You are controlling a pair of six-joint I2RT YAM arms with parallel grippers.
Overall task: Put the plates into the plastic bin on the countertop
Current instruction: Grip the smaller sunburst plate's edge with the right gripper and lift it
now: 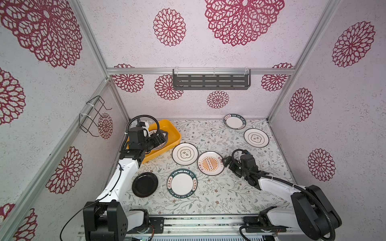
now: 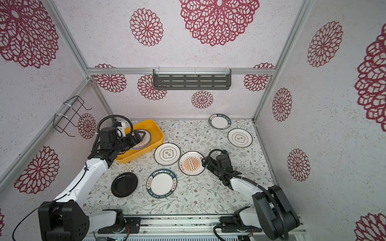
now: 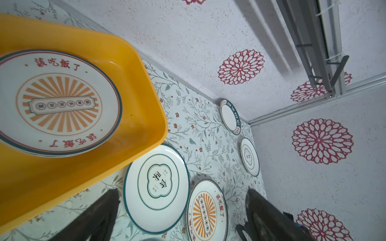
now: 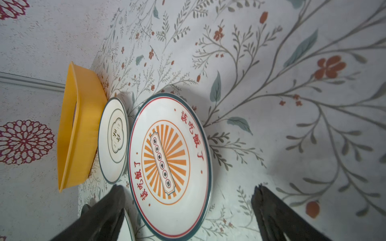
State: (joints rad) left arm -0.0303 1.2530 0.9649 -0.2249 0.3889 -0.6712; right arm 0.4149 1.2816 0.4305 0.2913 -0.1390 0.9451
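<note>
Top views, near edge first: small glossy black plate (image 1: 144, 184) lies flat on the countertop (image 1: 219, 194). A teal-lettered plate (image 1: 182, 183) sits just right of it, not touching.

Next row back: sunburst plate (image 1: 210, 163), with the right gripper (image 1: 225, 162) low at its right rim and its jaws spread wide. Right wrist view shows the plate's rim lying between the fingers (image 4: 104, 215). Nothing is gripped; contact cannot be told.

Flower-outline plate (image 1: 185, 154) is just left of the sunburst one and just beside the plastic bin (image 1: 167, 125); touching or not, unclear.

The bin sits angled at the far-left corner of the countertop. Inside it is a stack of plates (image 3: 58, 102), a sunburst design on top. Left gripper (image 2: 142, 136) hangs over that stack, jaws wide apart, holding nothing.

Farthest, right side: second flower-outline plate (image 1: 256, 137), then second teal-lettered plate (image 1: 235, 121) by the back wall (image 1: 198, 104).
</note>
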